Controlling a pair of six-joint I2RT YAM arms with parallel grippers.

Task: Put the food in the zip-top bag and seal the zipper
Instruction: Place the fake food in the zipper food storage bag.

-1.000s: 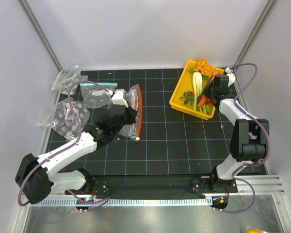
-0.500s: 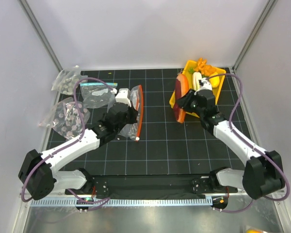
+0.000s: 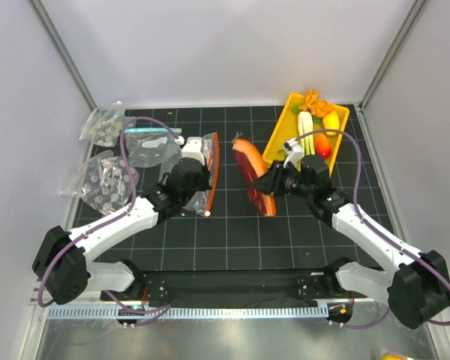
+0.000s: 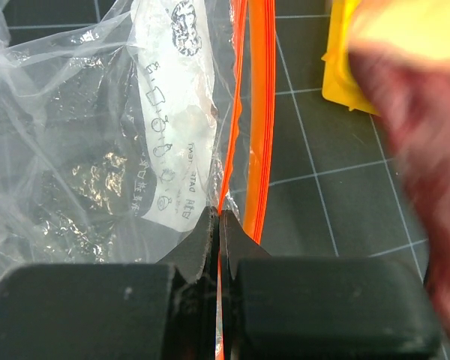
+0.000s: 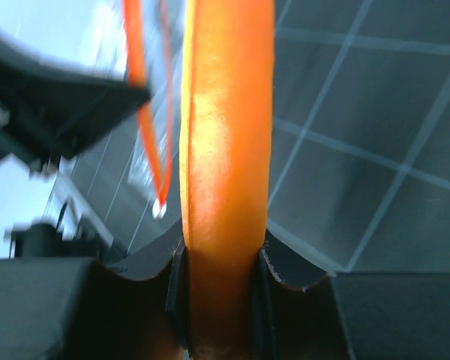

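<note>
At nine to ten o'clock on the mat lie the spare bags (image 3: 105, 176), which have no part in this job. Just right of them, near the mat's centre, the left gripper (image 4: 216, 225) is clenched on the edge of the zip-top bag (image 4: 97, 172), pinching one half of the orange zipper (image 4: 259, 112). It holds the bag up so the orange strip runs roughly from twelve to six o'clock. From the wrist the two halves of the strip seem slightly parted, so the mouth is probably unsealed, and no food shows inside. At the bag's three o'clock, near but not touching, the dark-red slab (image 3: 253, 178) hangs on edge in the air. The right gripper (image 5: 223, 255) clamps it by its orange rim. Further toward one o'clock sits the yellow tray (image 3: 277, 137), holding several more toy vegetables (image 3: 315, 135). By this showing the task is early: the first piece is lifted and close to the opening but not yet in. The other food remains to be carried over, and the zipper is yet to be pressed shut.
</note>
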